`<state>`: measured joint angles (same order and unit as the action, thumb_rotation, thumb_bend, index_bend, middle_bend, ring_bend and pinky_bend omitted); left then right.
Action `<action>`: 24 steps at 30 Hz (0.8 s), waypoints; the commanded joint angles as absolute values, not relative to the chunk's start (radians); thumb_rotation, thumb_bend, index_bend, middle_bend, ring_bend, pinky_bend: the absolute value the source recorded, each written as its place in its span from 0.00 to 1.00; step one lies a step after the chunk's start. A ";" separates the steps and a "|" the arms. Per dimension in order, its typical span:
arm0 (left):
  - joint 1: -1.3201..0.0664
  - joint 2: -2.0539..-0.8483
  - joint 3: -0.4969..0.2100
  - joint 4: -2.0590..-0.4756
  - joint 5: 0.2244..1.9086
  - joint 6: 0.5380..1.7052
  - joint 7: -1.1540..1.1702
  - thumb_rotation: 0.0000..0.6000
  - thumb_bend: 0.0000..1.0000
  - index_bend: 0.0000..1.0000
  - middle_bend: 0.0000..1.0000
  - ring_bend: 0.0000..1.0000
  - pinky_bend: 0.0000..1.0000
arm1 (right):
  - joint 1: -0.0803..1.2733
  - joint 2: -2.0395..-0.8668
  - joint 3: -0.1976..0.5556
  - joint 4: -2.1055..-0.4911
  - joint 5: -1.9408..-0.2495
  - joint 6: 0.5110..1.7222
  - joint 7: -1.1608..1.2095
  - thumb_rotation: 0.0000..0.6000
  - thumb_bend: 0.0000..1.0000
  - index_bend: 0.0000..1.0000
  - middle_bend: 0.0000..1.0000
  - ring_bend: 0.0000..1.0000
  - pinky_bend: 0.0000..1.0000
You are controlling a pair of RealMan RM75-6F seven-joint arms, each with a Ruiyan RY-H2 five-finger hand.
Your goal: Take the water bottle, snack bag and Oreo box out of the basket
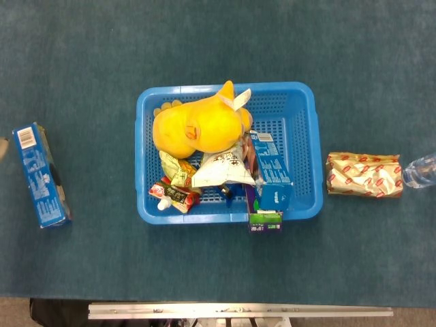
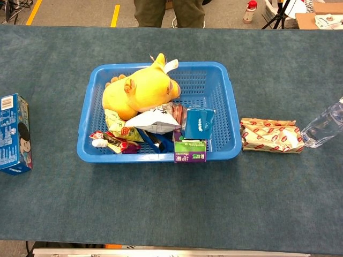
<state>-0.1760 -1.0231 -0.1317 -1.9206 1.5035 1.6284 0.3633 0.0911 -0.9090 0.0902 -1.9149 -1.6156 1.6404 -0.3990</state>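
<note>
The blue Oreo box (image 1: 41, 174) (image 2: 14, 133) lies on the table to the left of the blue basket (image 1: 304, 109) (image 2: 222, 75). The snack bag (image 1: 363, 174) (image 2: 269, 135), gold with red marks, lies on the table to the right of the basket. Beyond it the clear water bottle (image 1: 419, 170) (image 2: 323, 126) lies at the right edge, partly cut off. Neither hand shows in either view.
The basket holds a yellow plush toy (image 1: 198, 127) (image 2: 139, 92), a white snack packet (image 1: 223, 167), a teal box (image 1: 274, 181) (image 2: 198, 123), a small purple-green carton (image 1: 265, 220) (image 2: 189, 150) and several small packets. A person's legs (image 2: 169, 10) stand beyond the table's far edge.
</note>
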 commanded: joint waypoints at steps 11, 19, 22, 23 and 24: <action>-0.127 -0.997 -0.035 -1.882 1.552 1.572 0.358 1.00 0.11 0.39 0.18 0.20 0.29 | -0.097 -0.907 -0.004 -1.928 -1.743 1.809 -0.592 1.00 0.00 0.36 0.34 0.33 0.30; -0.101 -1.017 -0.028 -1.814 1.513 1.565 0.286 1.00 0.11 0.39 0.18 0.20 0.29 | -0.104 -0.917 0.012 -1.913 -1.708 1.788 -0.563 1.00 0.00 0.36 0.34 0.33 0.30; -0.095 -1.022 -0.028 -1.802 1.515 1.568 0.274 1.00 0.11 0.39 0.18 0.20 0.29 | -0.095 -0.924 0.018 -1.907 -1.702 1.765 -0.552 1.00 0.00 0.36 0.34 0.33 0.30; -0.092 -1.023 -0.027 -1.801 1.517 1.570 0.273 1.00 0.11 0.39 0.18 0.20 0.29 | -0.092 -0.926 0.019 -1.906 -1.701 1.758 -0.549 1.00 0.00 0.36 0.34 0.33 0.30; -0.089 -1.023 -0.026 -1.800 1.518 1.573 0.273 1.00 0.11 0.39 0.18 0.20 0.29 | -0.089 -0.928 0.021 -1.904 -1.701 1.752 -0.545 1.00 0.00 0.36 0.34 0.33 0.30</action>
